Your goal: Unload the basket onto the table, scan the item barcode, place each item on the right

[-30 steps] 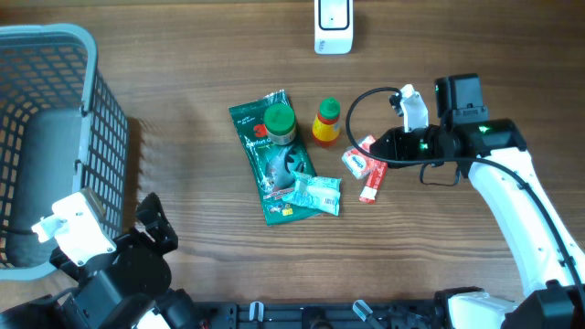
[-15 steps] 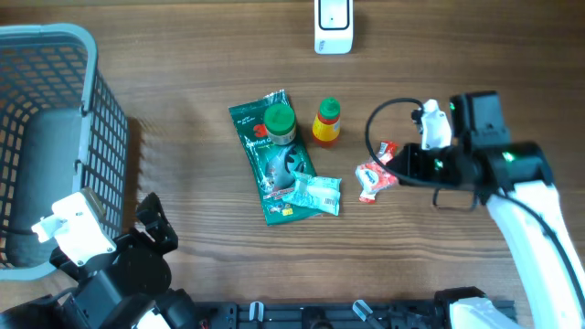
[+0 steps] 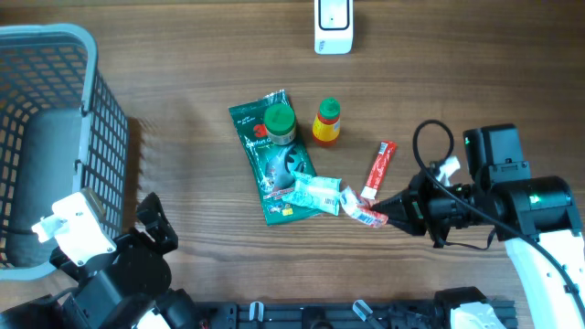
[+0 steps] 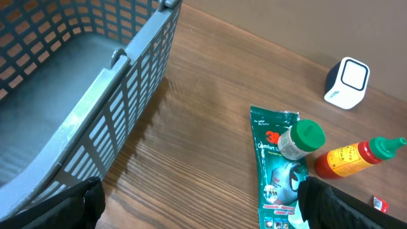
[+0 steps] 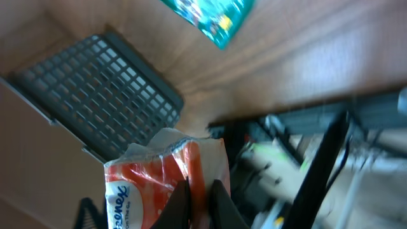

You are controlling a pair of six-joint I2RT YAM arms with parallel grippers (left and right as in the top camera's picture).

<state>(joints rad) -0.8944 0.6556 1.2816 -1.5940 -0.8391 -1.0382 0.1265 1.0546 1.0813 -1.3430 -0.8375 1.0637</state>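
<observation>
- Pinching the red-and-white packet [image 3: 364,216] by one end, our right gripper [image 3: 391,216] has its jaws drawn almost together on the wrapper. The wrist view shows the fingers [image 5: 219,194] biting only the crinkled edge.
- The packet juts left from the gripper, lower right of centre in the overhead frame. Its free end is just beside the teal sachet [image 3: 313,194]; we cannot tell whether they touch.
- We judge that the grip is thin, so we should move smoothly and avoid jerks that could slip the wrapper.
- The white scanner [image 3: 333,26] sits at top centre, well apart from the packet. We see no barcode yet, so we should turn the wrist slowly once there.
- Our left gripper [image 4: 200,213] is spread wide and empty, beside the basket [image 3: 55,41].
</observation>
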